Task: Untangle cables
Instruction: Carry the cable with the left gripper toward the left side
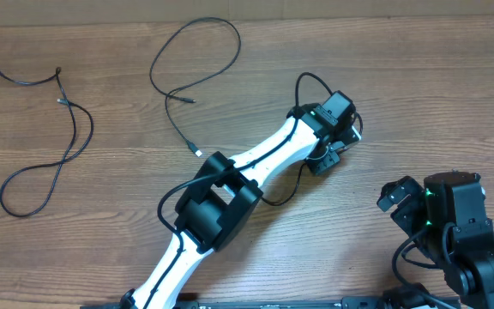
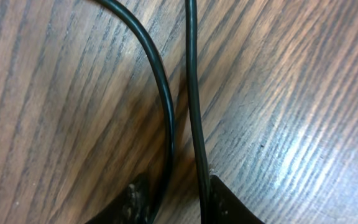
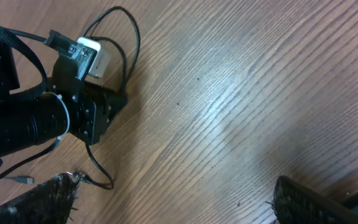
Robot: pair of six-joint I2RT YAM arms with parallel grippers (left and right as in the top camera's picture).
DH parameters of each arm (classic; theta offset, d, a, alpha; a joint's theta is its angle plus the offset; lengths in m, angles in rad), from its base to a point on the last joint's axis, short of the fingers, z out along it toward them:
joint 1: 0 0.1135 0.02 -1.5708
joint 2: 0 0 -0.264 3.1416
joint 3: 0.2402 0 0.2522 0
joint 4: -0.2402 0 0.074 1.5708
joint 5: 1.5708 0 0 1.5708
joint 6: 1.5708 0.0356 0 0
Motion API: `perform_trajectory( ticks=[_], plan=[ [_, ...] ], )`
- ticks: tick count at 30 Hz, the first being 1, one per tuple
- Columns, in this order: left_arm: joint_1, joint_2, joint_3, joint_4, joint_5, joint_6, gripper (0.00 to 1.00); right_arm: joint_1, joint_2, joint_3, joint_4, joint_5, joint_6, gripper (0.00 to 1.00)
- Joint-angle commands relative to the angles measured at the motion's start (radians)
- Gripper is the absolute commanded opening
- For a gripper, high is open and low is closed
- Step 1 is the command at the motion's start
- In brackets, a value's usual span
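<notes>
The left gripper [image 2: 179, 202] sits low on the table [image 2: 303, 93]. Its jaws are part-closed around two strands of one cable [image 2: 193, 93]; whether they pinch it I cannot tell. The strands run lengthwise, straight out from the fingertips, and the left strand bows aside. A second cable [image 1: 184, 129] lies well left of this gripper, and a third cable [image 1: 90, 129] lies farther left. Both are looped, with their long axes running near-to-far. The right gripper [image 3: 173, 208], off to the right, is spread wide and empty.

Wood-grain table [image 1: 418, 86], slight sheen; cables [image 2: 191, 74] smooth black rubbery, semi-gloss
</notes>
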Motion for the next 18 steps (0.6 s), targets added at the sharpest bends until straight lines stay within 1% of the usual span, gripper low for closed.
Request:
perform_trajectory(
  ticks=[1, 2, 3, 6, 10, 12, 16, 18],
  plan=[
    [-0.019, 0.114, -0.048, -0.024, -0.05, 0.019, 0.24, 0.002, -0.005, 0.002, -0.005, 0.001, -0.003, 1.0],
    [-0.022, 0.114, -0.048, -0.024, -0.051, 0.024, 0.11, 0.002, -0.005, 0.002, -0.004, 0.001, -0.003, 1.0],
    [-0.023, 0.114, -0.048, -0.024, -0.051, 0.024, 0.04, 0.002, -0.005, 0.002, -0.004, 0.001, -0.003, 1.0],
    [-0.018, 0.103, -0.018, -0.065, -0.081, 0.025, 0.04, 0.002, -0.005, 0.002, -0.006, 0.001, -0.003, 1.0],
    [0.025, 0.044, 0.084, -0.228, -0.203, 0.022, 0.04, 0.002, -0.005, 0.002, -0.002, 0.001, -0.003, 1.0],
    [0.06, -0.008, 0.141, -0.323, -0.217, 0.026, 0.04, 0.002, -0.005, 0.002, 0.007, 0.001, -0.003, 1.0],
    [0.148, -0.151, 0.201, -0.41, -0.212, 0.024, 0.04, 0.002, -0.005, 0.002, 0.024, 0.001, -0.003, 1.0],
    [0.228, -0.277, 0.205, -0.457, -0.191, 0.022, 0.04, 0.002, -0.005, 0.002, 0.03, 0.001, -0.003, 1.0]
  ],
)
